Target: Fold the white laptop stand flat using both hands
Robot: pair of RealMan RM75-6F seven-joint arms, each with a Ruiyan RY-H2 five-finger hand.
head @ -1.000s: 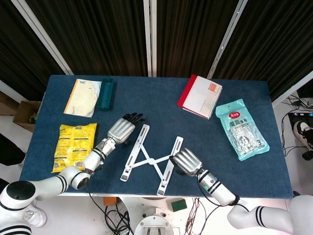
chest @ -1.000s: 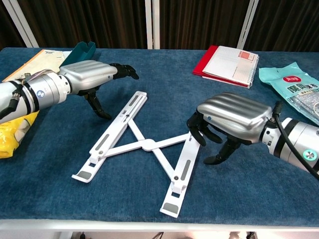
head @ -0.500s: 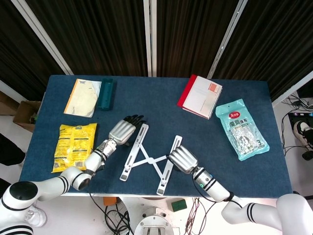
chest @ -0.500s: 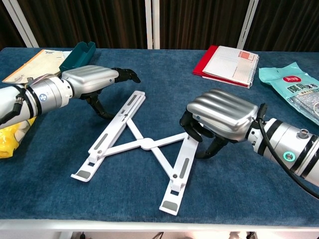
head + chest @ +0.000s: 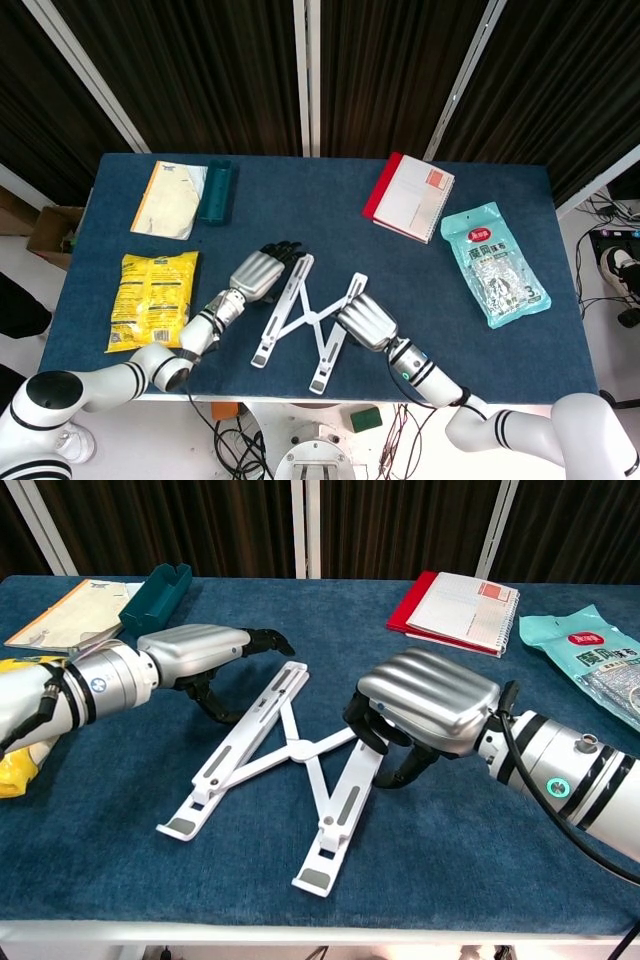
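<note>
The white laptop stand (image 5: 300, 318) (image 5: 290, 750) lies on the blue table as two rails joined by a crossed link, spread into a narrow V. My left hand (image 5: 255, 272) (image 5: 190, 645) lies against the outer side of the left rail's far end, its fingers stretched out over it and its thumb down by the rail. My right hand (image 5: 362, 320) (image 5: 430, 700) covers the far end of the right rail, with curled fingers on the inner side and the thumb on the outer side. The rail's tip is hidden under the palm.
A red notebook (image 5: 410, 197) (image 5: 460, 600) and a teal packet (image 5: 495, 262) (image 5: 590, 660) lie at the back right. A teal tray (image 5: 214, 190) (image 5: 158, 595), a booklet (image 5: 170, 198) and a yellow bag (image 5: 150, 295) sit at the left.
Both hands have moved inward, pushing the two rails toward each other. The stand's V is clearly narrower than a second ago.
</note>
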